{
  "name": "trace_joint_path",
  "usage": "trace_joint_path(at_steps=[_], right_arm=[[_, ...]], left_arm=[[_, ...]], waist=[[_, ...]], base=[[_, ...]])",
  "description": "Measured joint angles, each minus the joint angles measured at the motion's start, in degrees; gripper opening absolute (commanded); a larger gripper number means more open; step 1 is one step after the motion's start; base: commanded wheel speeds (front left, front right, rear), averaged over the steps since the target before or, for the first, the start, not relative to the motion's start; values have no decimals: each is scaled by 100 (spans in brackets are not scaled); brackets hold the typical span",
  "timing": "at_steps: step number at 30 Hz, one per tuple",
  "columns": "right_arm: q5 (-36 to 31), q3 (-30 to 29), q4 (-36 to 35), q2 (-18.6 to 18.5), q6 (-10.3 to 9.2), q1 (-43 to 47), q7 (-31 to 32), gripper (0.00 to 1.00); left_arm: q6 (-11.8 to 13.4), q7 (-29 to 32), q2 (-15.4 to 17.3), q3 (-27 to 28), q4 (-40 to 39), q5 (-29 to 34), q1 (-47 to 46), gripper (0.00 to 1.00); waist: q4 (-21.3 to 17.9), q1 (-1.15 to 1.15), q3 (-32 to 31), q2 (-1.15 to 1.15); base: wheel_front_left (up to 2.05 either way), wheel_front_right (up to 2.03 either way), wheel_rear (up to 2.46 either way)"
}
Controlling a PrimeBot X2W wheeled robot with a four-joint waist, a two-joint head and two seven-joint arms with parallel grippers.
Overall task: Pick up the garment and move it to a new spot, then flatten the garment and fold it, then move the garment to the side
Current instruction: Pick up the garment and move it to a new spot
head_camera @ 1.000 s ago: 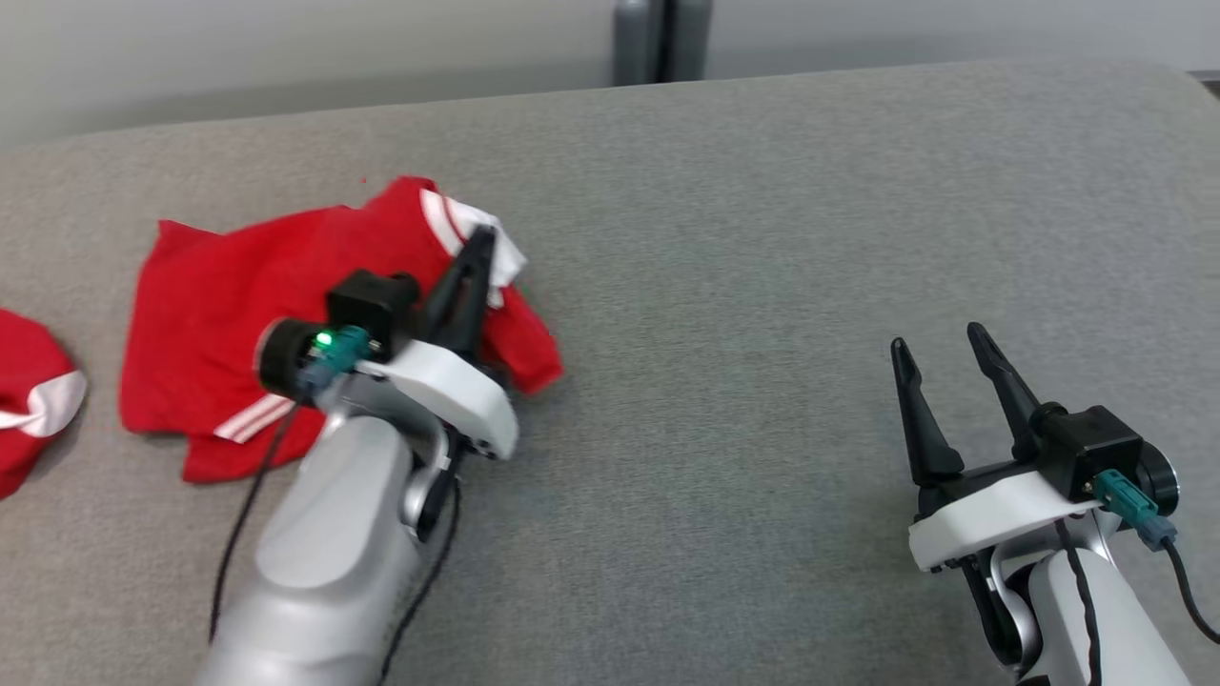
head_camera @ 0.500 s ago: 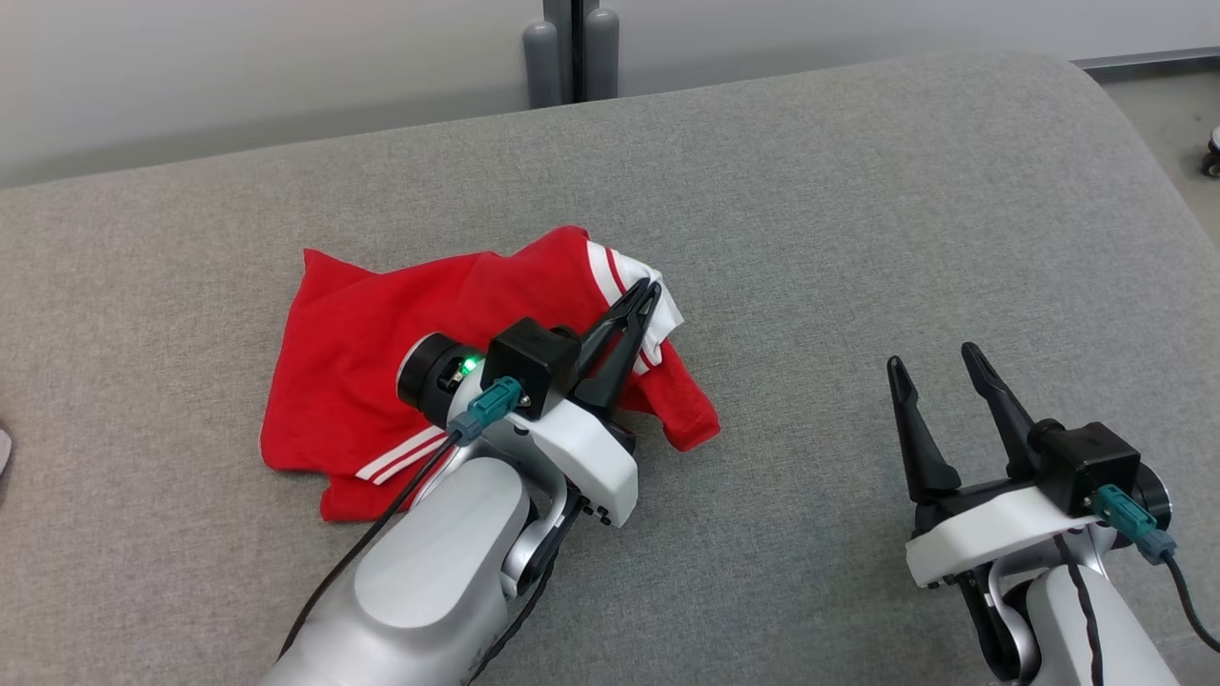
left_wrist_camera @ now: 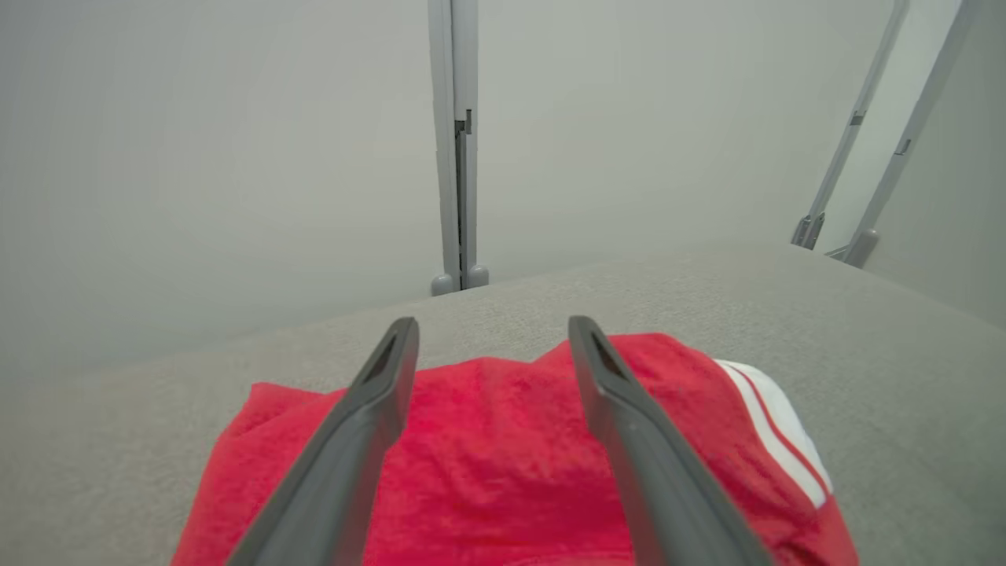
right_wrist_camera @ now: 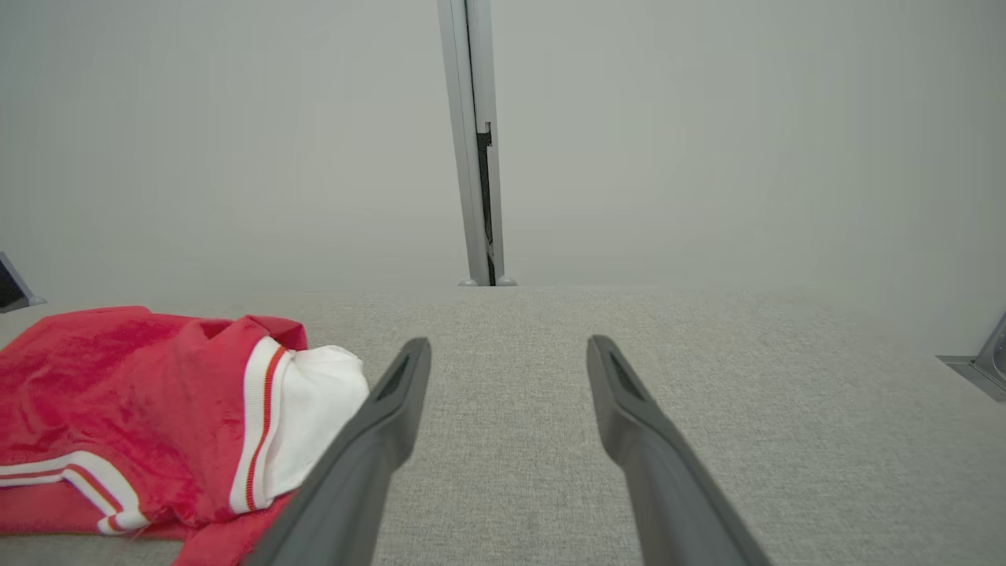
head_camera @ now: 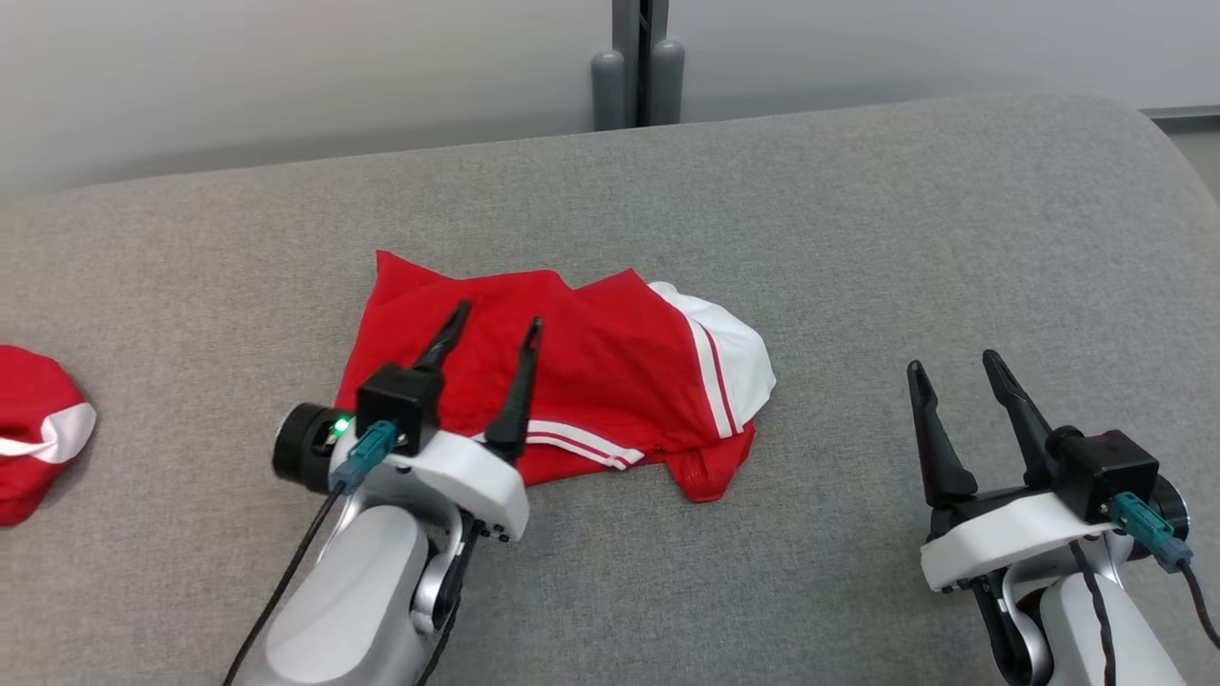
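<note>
Surface: grey woven fabric pad (head_camera: 858, 238) with a rounded far-right corner, spanning the work area. Plain pale wall (head_camera: 286, 86) behind it. Grey vertical post (head_camera: 627, 38) stands at the back edge, centre, with two round feet.

Red garment (head_camera: 610, 381) (white stripe trim, white panel at its right end) lies rumpled and partly spread, left of centre on the pad.

Left gripper (head_camera: 499, 314) sits over the garment's left half, pointing away from the robot. Its fingers (left_wrist_camera: 354, 440) are spread apart with nothing between them. In the left wrist view, cloth shows beneath and beyond both. The tips are held well above the cloth.

Right gripper (head_camera: 954, 362) is spread likewise and empty, over bare pad well right of the garment, whose white end is nearest it.

Second red-and-white item (head_camera: 33, 429) lies at the head view's left edge, apart from the garment.
</note>
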Motion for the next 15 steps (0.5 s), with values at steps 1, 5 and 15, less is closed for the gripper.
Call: trace_joint_path(at_steps=[1,5,15], right_arm=[[-19,-10,1,1,-1,8,0,100],[-34,-67,5,1,-1,99,0,100],[12,-38,80,3,0,329,0,100]], left_arm=[[5,1,27,136,-18,49,103,100],[37,0,65,753,-266,283,539,100],[78,1,8,2163,-788,743,1833,100]], waist=[[36,0,-31,0],[195,0,-155,0],[375,0,-474,0]], base=[[0,0,0],[0,0,0],[0,0,0]])
